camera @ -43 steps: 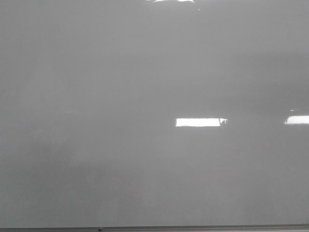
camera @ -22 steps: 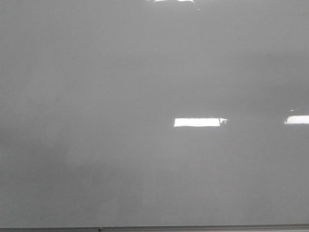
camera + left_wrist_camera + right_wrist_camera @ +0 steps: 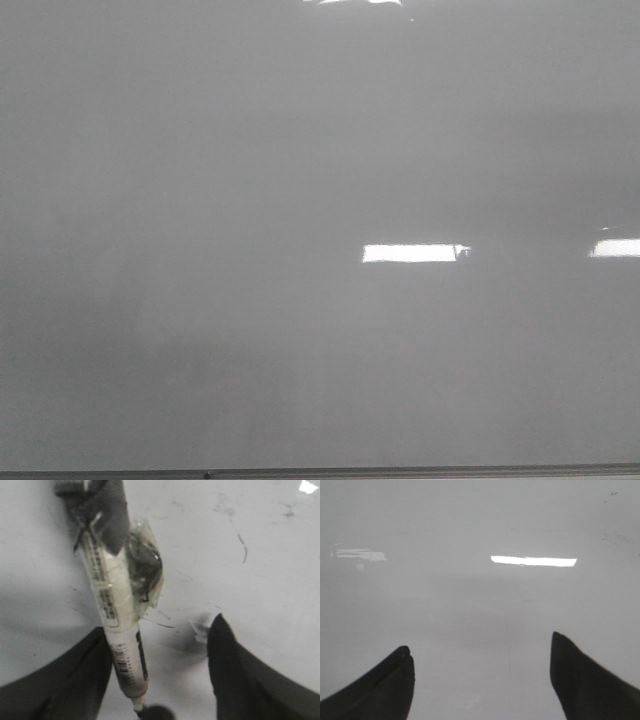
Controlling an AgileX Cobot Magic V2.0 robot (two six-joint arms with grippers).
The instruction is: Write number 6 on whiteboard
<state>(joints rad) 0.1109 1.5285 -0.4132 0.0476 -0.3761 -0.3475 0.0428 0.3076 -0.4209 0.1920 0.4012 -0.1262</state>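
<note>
The board [image 3: 250, 200] fills the whole front view. It is grey and shiny, with bright bars of light on it and a thin dark edge along the bottom. No black line shows on it in this view, and no arm shows there either. In the left wrist view, the left gripper [image 3: 157, 675] has its two dark fingers [image 3: 240, 680] spread wide apart. A white marker [image 3: 115, 610] sticks out beside one finger. It is long and has small print on its side. Dark tape [image 3: 107, 510] wraps its far end, and a clear crinkly wrap [image 3: 145, 572] is stuck to its side. I cannot tell if the fingers hold the marker or if it is fixed on some other way. The board under it has a few thin dark marks, and one is a short curved stroke [image 3: 243, 547]. I cannot tell if it is part of a 6. In the right wrist view, the right gripper [image 3: 480, 680] is wide open too and holds nothing. Only bare board with two light spots lies below it.
</note>
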